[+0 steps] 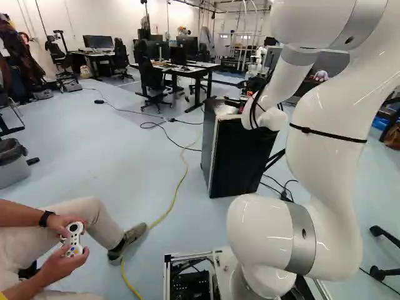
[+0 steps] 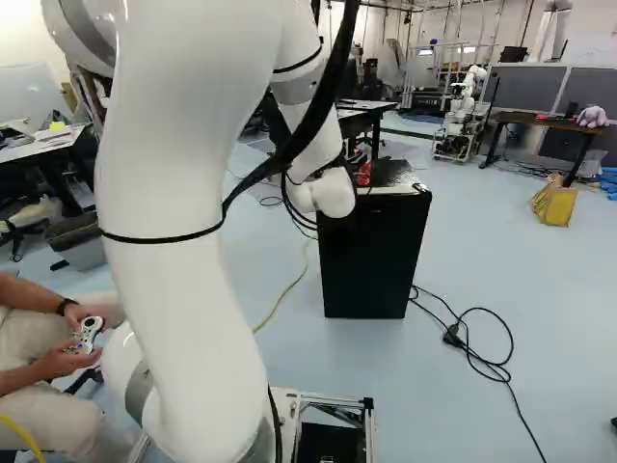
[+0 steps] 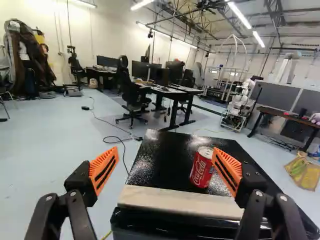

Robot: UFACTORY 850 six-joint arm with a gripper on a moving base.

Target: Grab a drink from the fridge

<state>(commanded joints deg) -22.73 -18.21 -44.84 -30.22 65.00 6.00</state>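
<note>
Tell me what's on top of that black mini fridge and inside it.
On top of the mini fridge stands a red soda can, near a pale edge strip. The gripper hides part of the top. The inside cannot be seen; the walls cover it.

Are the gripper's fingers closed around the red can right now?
No, the gripper stands open, and the red can sits upright on the fridge top.
</note>
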